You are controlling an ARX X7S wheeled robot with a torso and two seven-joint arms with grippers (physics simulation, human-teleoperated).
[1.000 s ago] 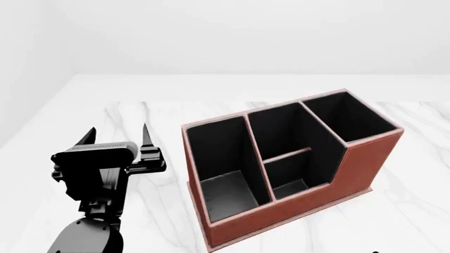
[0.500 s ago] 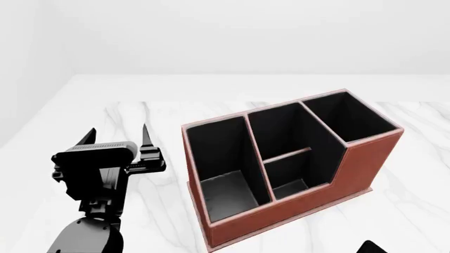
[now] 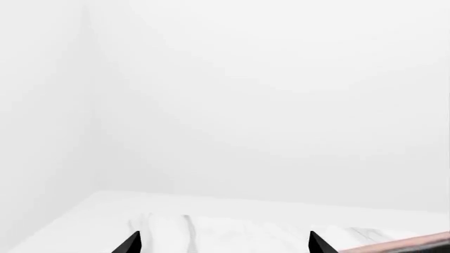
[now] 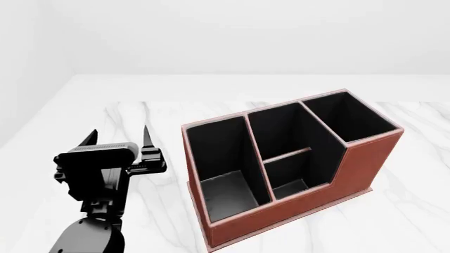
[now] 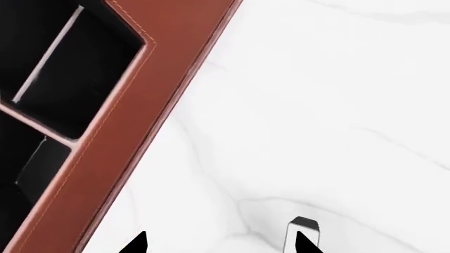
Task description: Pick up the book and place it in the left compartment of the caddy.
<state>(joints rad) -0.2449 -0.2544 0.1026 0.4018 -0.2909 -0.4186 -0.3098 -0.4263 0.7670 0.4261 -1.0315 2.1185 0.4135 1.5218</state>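
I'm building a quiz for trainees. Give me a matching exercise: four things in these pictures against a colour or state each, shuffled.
1. caddy
2. left compartment
3. table
4. left gripper

A. white marble
B. open, holding nothing
C. reddish-brown outside
D. black-lined, empty

Pairs: 1-C, 2-D, 3-A, 4-B.

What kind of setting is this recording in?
Apparently a bare simulated desk scene: a white marble-veined tabletop, plain white walls with no furnishings, and one leather-look desk caddy. Nothing in view suggests a kitchen or workshop.
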